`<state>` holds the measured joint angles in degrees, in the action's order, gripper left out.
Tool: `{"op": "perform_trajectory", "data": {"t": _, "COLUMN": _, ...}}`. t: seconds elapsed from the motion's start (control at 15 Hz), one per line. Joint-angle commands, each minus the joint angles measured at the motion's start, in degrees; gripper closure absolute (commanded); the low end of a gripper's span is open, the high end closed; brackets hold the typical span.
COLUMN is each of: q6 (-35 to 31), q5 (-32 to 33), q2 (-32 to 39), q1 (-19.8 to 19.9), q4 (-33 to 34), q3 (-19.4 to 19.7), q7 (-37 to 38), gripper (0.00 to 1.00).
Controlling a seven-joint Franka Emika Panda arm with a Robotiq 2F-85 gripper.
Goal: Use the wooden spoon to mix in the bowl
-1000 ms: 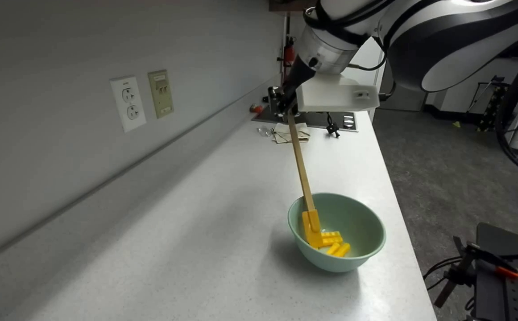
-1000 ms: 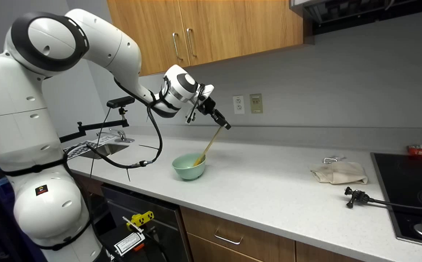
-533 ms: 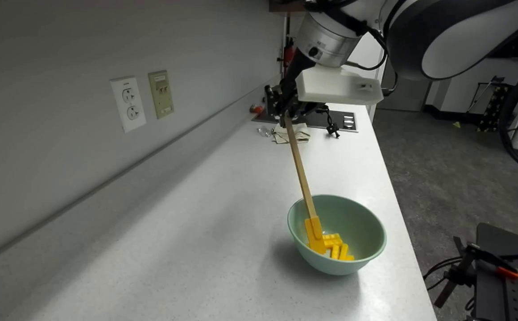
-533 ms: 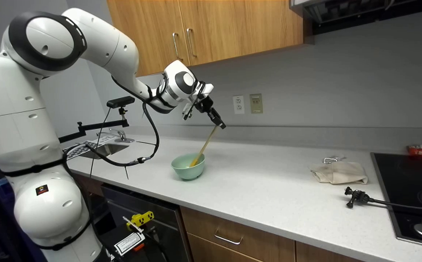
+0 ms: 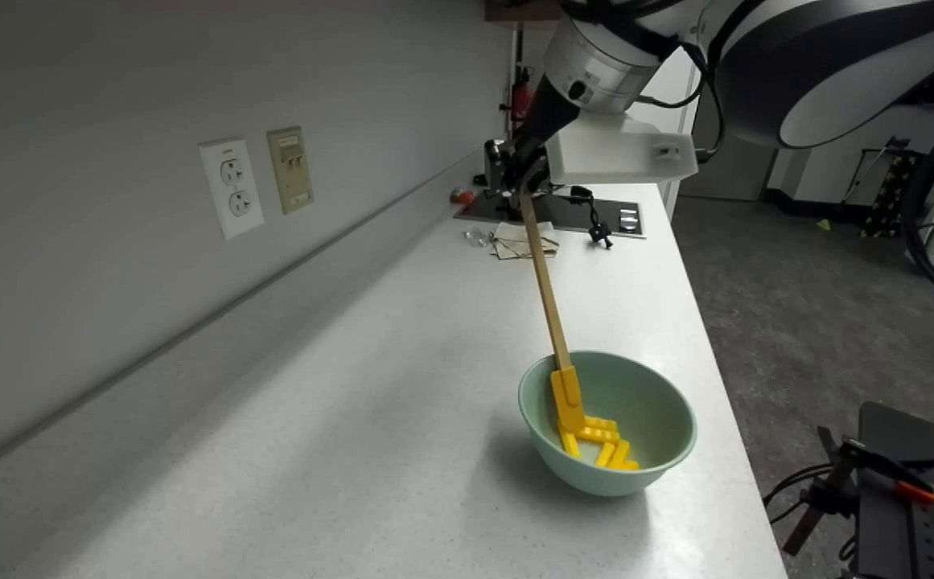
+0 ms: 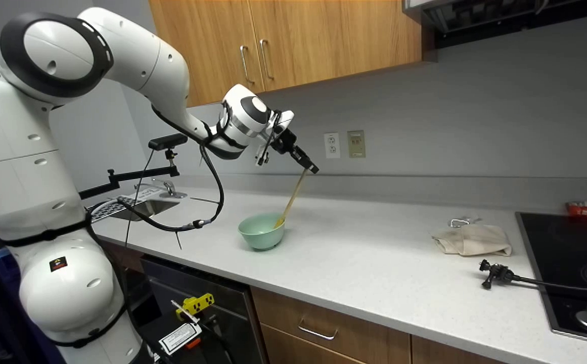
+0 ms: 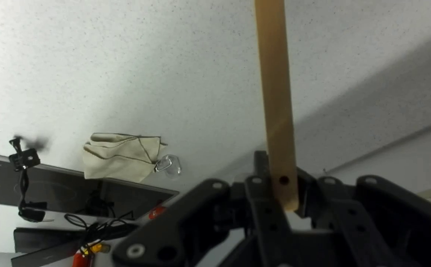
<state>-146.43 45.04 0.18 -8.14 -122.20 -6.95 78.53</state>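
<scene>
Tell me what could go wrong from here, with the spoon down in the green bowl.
The jaws are shut on the wooden spoon near its handle's end, so it might twist if the yellow head catches.
The bowl stands fairly near the front edge of the counter with nothing seen steadying it, so a firm push could slide it.
The yellow pieces lie low beside the head; a fast sweep might flick some out.

Beige cloth (image 6: 475, 240) on white counter (image 6: 354, 268) near black cooktop (image 6: 566, 247)
</scene>
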Motion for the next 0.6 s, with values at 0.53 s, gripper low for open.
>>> {"op": "perform_trajectory", "data": {"t": 0.53, "q6": -1.0, "q5": -7.2, "q2": -2.3, "q1": 1.1, "q4": -2.3, "q3": 0.4, "q7": -5.7, "gripper": 0.98}}
